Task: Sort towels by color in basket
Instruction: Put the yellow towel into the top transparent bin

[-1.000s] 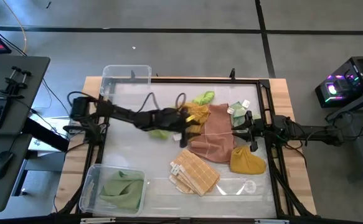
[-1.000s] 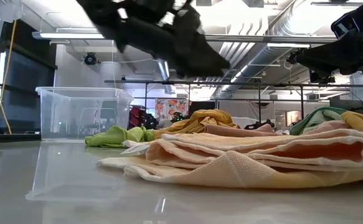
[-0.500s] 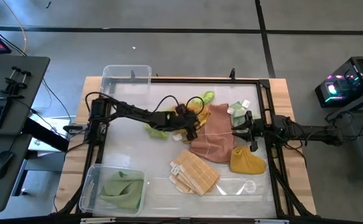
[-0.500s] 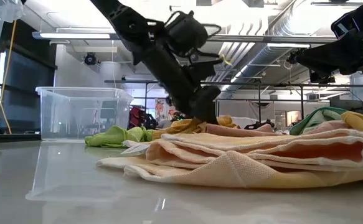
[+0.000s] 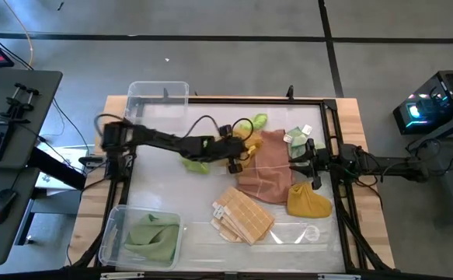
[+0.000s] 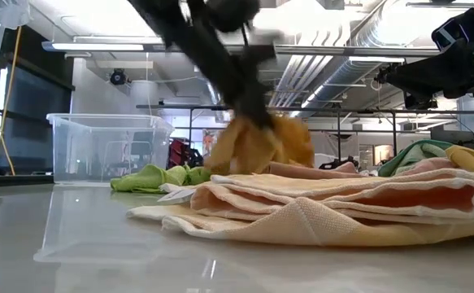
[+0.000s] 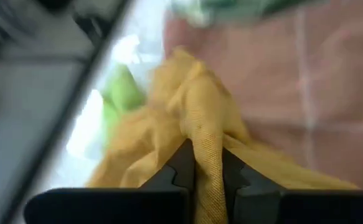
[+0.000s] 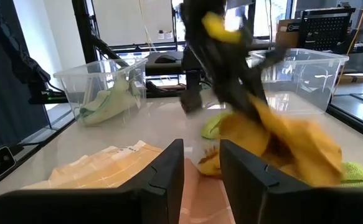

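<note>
A mustard yellow towel (image 7: 203, 134) is pinched in the closed fingers of the left gripper (image 5: 238, 152) near the centre of the table (image 5: 164, 183), a ridge of cloth being nipped between the pads so that the rest hangs free and can be lifted off the pile. In the low view the towel (image 6: 257, 142) is seen bunched and raised just above the heap. At three o'clock from the grip the dusty pink-brown towel (image 5: 263, 167) is spread flat, touching the lifted cloth; at nine o'clock a lime green towel (image 5: 196, 163) is left on the surface. The tan checked towels (image 5: 243, 215) are stacked at six o'clock, a second mustard towel (image 5: 309, 201) at four o'clock.

The right gripper (image 5: 308, 162) is held waiting at the table's three o'clock edge, its fingers (image 8: 162, 180) part open and nothing between them.

An empty clear bin (image 5: 158, 98) is set at the ten o'clock corner and a bin (image 5: 111, 233) holding sage green cloth (image 5: 152, 237) at the seven o'clock corner. Open surface is left between the grip and both bins, so a carry toward either looks unobstructed; the black frame rail (image 5: 249, 101) bounds the far edge.
</note>
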`<action>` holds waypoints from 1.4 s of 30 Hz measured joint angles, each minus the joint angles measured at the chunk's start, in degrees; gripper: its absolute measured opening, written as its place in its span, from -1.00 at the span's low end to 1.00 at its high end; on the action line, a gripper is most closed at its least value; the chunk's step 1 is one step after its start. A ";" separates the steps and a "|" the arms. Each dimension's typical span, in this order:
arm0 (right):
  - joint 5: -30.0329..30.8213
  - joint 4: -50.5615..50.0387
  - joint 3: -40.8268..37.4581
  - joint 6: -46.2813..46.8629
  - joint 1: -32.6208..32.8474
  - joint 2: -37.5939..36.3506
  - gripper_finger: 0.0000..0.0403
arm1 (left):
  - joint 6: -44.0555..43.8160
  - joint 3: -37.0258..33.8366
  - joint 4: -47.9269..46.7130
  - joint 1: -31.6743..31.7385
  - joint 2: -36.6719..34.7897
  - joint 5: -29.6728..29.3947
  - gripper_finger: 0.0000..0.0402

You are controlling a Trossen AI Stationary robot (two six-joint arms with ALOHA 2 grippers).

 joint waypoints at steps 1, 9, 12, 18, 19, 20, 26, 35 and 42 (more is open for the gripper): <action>0.00 -0.01 -0.01 0.01 0.00 0.00 -0.51 | 1.72 0.00 -0.33 -0.88 -2.43 -1.48 -0.97; 0.01 -0.02 0.00 0.00 -0.02 -0.03 -0.51 | 21.02 0.11 -2.34 -7.70 -25.74 -16.74 -0.98; 0.01 -0.01 0.00 0.00 0.00 -0.03 -0.51 | 27.86 0.11 -2.22 -8.47 -33.62 -23.98 -0.99; 0.01 0.00 0.00 0.00 -0.01 -0.03 -0.51 | 38.52 0.11 -2.85 -6.28 -45.58 -36.01 -0.99; 0.00 -0.01 0.00 0.02 -0.01 -0.03 -0.51 | 40.03 0.11 -3.24 -5.21 -46.95 -37.11 -0.99; 0.01 -0.01 0.00 0.00 0.00 -0.03 -0.51 | 41.40 0.11 -3.85 -3.78 -48.23 -37.61 -0.99; 0.02 -0.02 0.00 0.00 0.00 -0.03 -0.51 | 38.42 0.13 -19.35 8.27 -51.89 -34.87 -1.00; 0.02 -0.01 0.00 0.02 -0.01 -0.03 -0.51 | 22.81 0.00 -41.19 27.80 -48.59 -15.40 -0.99; 0.00 -0.02 0.00 0.01 0.00 -0.03 -0.51 | 20.53 0.00 -43.55 37.55 -44.22 -6.12 -0.78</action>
